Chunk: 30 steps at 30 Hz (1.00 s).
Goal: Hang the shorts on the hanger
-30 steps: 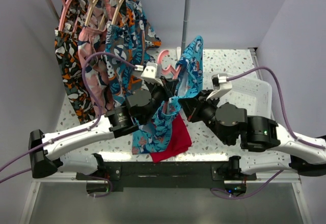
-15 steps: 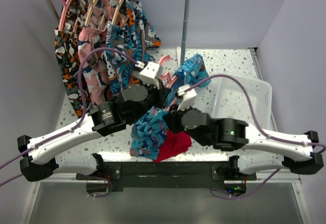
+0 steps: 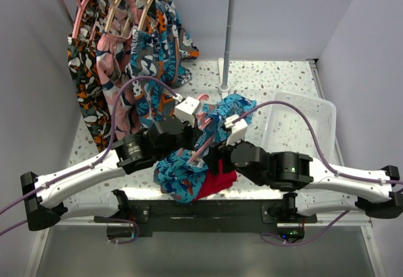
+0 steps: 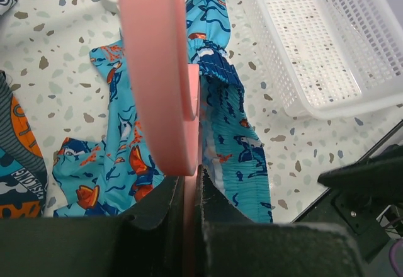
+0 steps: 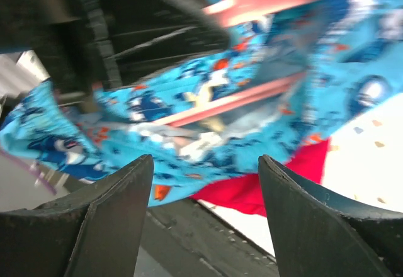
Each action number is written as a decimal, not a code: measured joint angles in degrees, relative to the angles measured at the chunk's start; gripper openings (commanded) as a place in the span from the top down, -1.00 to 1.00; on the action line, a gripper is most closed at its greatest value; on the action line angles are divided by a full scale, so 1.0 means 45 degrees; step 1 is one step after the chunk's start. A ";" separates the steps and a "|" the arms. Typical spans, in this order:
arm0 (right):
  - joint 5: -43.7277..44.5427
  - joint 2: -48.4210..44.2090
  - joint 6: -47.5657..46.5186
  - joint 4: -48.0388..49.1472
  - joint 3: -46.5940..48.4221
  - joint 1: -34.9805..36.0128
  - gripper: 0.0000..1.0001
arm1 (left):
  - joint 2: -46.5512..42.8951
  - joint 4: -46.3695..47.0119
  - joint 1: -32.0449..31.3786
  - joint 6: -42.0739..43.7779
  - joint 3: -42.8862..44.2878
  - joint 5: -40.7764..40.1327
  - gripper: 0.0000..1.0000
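The pink hanger (image 4: 160,69) is clamped between the jaws of my left gripper (image 4: 191,182), which is shut on its thin frame. From above, the hanger (image 3: 203,121) and left gripper (image 3: 196,132) sit mid-table. The turquoise shorts (image 3: 179,173) are draped round the hanger, one part bunched toward the back right and one trailing near the front edge. In the left wrist view the shorts (image 4: 220,119) hang beside the hanger. My right gripper (image 5: 204,163) stands open just short of the shorts (image 5: 189,126), holding nothing. A pink hanger bar (image 5: 239,97) runs through the fabric.
A red cloth (image 3: 217,182) lies under the shorts near the front edge. A white mesh basket (image 3: 302,119) stands at the right. At the back left, a clothes rack (image 3: 228,38) carries several patterned shorts (image 3: 126,56) on hangers.
My right gripper has opened and let go of the shorts, and moved left and nearer. The left arm has brought the hanger and shorts lower and toward the front.
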 measured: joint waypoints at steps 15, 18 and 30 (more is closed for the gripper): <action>-0.0578 0.0981 -0.1132 -0.0194 0.0238 -0.3439 -0.05 | -0.0379 -0.0029 0.0010 0.0316 -0.0019 0.0476 1.00; -0.0874 0.1583 -0.1253 -0.0073 0.0243 -0.3721 0.36 | -0.0389 -0.0092 0.0010 0.0359 -0.0015 0.0554 1.00; -0.0316 0.2948 -0.1865 -0.2016 0.5255 -0.5814 1.00 | -0.0306 -0.1180 0.0015 0.1229 0.1569 0.1447 1.00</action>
